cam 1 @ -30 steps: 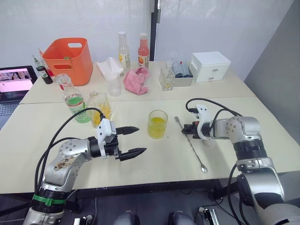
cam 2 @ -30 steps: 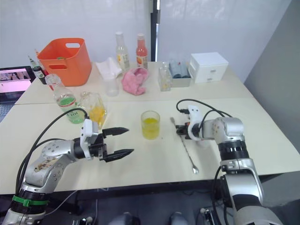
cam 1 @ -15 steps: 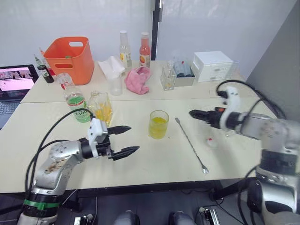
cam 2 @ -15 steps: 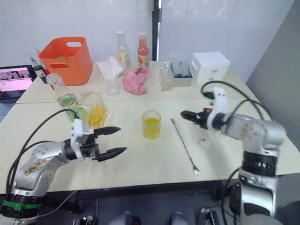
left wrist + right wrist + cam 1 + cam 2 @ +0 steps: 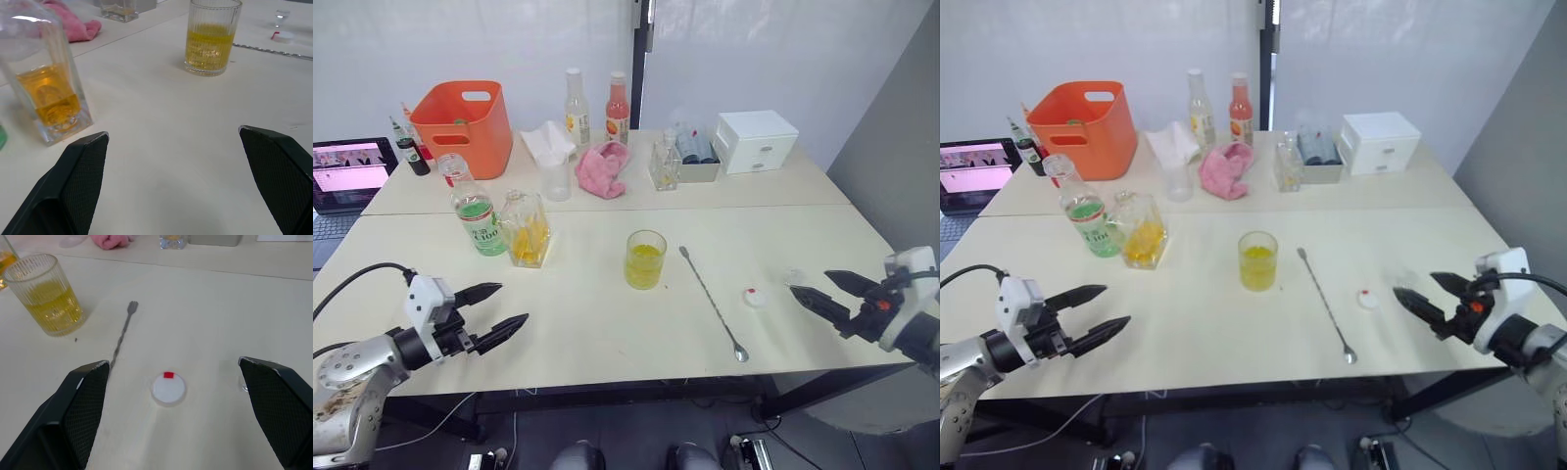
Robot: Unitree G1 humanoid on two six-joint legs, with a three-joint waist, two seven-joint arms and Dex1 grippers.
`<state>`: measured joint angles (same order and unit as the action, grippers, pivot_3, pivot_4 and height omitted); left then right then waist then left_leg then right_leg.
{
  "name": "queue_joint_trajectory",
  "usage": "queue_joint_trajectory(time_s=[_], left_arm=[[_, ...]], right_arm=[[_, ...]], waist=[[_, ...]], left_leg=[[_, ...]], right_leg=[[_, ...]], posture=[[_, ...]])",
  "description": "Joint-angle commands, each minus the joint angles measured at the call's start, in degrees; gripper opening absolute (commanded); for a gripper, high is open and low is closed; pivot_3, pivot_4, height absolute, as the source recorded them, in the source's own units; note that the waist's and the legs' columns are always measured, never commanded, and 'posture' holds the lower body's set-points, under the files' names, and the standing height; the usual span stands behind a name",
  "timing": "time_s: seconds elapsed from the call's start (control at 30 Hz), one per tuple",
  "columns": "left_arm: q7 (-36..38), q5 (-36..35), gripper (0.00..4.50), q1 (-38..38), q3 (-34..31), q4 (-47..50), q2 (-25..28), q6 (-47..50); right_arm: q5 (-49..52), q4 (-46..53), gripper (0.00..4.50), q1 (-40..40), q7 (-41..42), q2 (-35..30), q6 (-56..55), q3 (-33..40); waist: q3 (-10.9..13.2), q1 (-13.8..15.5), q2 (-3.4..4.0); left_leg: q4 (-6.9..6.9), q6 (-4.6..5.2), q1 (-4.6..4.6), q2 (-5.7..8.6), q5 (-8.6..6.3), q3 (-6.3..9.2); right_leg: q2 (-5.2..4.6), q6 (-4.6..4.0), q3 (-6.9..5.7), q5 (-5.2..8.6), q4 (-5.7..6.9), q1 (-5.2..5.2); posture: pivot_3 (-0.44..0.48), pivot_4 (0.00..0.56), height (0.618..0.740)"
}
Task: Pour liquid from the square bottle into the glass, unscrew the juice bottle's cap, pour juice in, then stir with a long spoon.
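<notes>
Left claw: the left gripper (image 5: 492, 311) hangs low over the near left edge of the table (image 5: 607, 333), fingers spread wide, nothing between them
Right claw: the right gripper (image 5: 827, 291) sits off the near right corner, fingers also wide apart and empty, pointing in toward the cap (image 5: 756, 297)
Cap: white with a red mark, lying flat on the table just ahead of the right gripper, apart from everything else
Spoon: the long spoon (image 5: 712, 303) lies flat between the cap and the glass (image 5: 645, 258), small bowl toward the near edge, the other end pointing away
Glass: upright mid-table, about half full of yellow liquid
Bottles: the square bottle (image 5: 526, 228) stands left of the glass with orange liquid low in it; the juice bottle (image 5: 475, 211) stands just beside that, open at the top, green juice low inside
Step in hand: pouring and stirring look finished, so my judgement is only drawing the arms back is left
Doing it well: leave the spoon lying where it is, keep both grippers open and empty, and draw the arms back clear of the glass and bottles so everything stays put
Hard to make out: whether green juice is already mixed in the glass; a small clear item (image 5: 793, 277) just beyond the cap I cannot identify
</notes>
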<state>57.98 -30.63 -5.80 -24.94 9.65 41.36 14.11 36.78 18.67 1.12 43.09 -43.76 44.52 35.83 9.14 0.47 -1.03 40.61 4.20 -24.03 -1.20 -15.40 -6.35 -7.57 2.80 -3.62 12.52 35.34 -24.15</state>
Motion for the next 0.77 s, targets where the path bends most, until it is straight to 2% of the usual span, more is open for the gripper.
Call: queue_joint_trajectory(time_s=[0.03,0.77], left_arm=[[0.1,1.4,4.5,-1.2,-2.7,-1.0,1.4,-3.2],[-0.6,1.8,4.5,-3.7,-2.4,-0.9,3.0,-3.4]], right_arm=[[-0.8,-2.2,4.46,-0.1,0.5,-1.2,-3.5,1.8],[-0.8,-1.9,4.46,0.1,-0.6,-1.9,-4.0,0.5]], waist=[[0.0,0.0,0.01],[0.0,0.2,0.02]], left_leg=[[0.0,-0.01,0.0,0.0,0.0,-0.01],[0.0,-0.04,-0.02,-0.07,0.01,-0.02]], right_leg=[[0.0,0.0,0.02,0.0,0.0,-0.01],[-0.01,-0.03,0.0,0.0,0.0,-0.02]], posture=[[0.0,0.15,0.74],[0.0,0.15,0.74]])
